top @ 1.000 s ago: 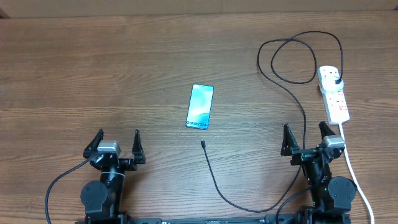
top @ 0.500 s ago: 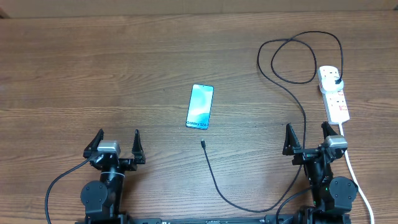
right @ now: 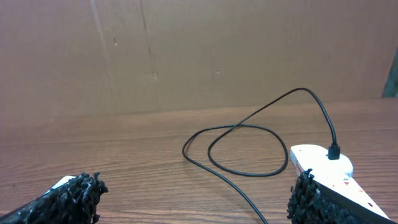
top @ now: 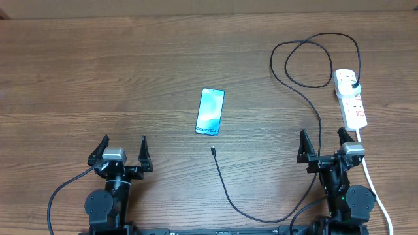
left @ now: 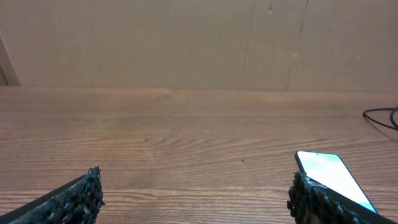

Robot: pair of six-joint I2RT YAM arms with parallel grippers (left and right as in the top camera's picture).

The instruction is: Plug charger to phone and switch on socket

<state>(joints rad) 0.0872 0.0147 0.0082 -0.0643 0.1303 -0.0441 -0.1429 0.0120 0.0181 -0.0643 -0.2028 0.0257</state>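
Observation:
The phone [top: 209, 111] lies flat mid-table, cyan screen lit; it also shows in the left wrist view [left: 331, 176] behind the right finger. The charger cable [top: 230, 191] runs from its loose connector tip [top: 213, 151] just below the phone, loops right and up, and its black plug [top: 353, 85] sits in the white socket strip [top: 350, 98]. The cable [right: 242, 146] and the strip [right: 326, 168] show in the right wrist view. My left gripper [top: 123, 151] is open and empty at the front left. My right gripper [top: 322, 144] is open and empty, just in front of the strip.
The strip's thick white cord [top: 373, 186] runs down past the right arm to the table's front edge. A brown cardboard wall [left: 199, 43] stands behind the table. Bare wooden tabletop [top: 117, 78] spreads left of the phone.
The right gripper shifted slightly to the right and down a second ago, then held still. The left arm, phone and cable have not moved.

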